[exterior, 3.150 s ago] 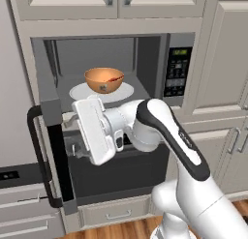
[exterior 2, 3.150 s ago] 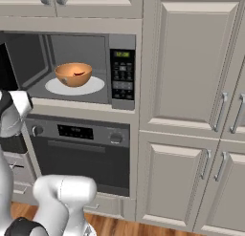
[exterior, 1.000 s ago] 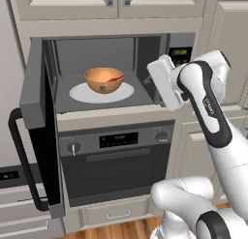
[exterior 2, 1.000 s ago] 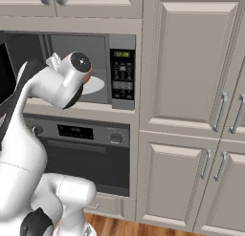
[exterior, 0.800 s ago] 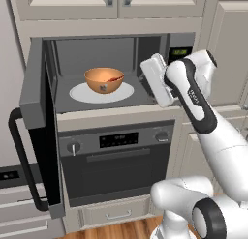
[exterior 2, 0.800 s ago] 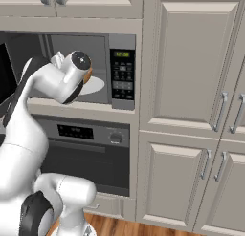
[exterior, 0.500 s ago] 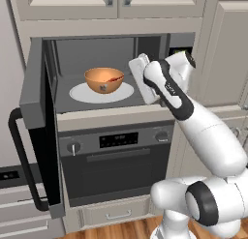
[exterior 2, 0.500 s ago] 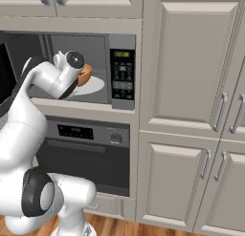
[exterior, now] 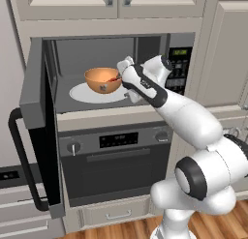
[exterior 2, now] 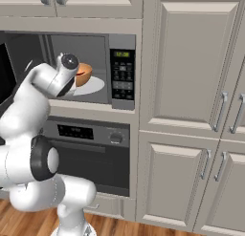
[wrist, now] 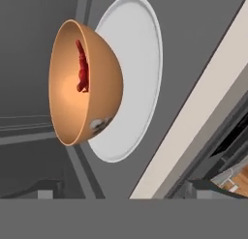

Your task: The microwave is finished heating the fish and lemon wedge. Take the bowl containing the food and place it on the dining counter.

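Observation:
The microwave (exterior: pixel 180 68) stands open, its door (exterior: pixel 41 102) swung out to the left. Inside, the orange-brown bowl (exterior: pixel 102 80) sits on the white turntable plate (exterior: pixel 92 95). The reddish fish (wrist: pixel 82 68) lies in the bowl; the lemon wedge is hidden. My gripper (exterior: pixel 122 70) is open inside the microwave opening, just right of the bowl's rim and holding nothing. In the hand view the bowl (wrist: pixel 85 88) lies straight ahead, and the finger tips stand far apart at the lower edge. My arm covers part of the bowl (exterior 2: pixel 84 73) in the right base view. The dining counter is out of view.
A knobbed oven (exterior: pixel 111 151) with a horizontal handle sits right below the microwave. Its control panel (exterior 2: pixel 123 70) is to the right of the cavity. Tall beige cabinets (exterior 2: pixel 191 63) fill the wall to the right. The open door juts out on the left.
The arm has swung from beside the control panel leftward into the microwave opening, up to the bowl. The jaws have stayed open, and the bowl has not moved.

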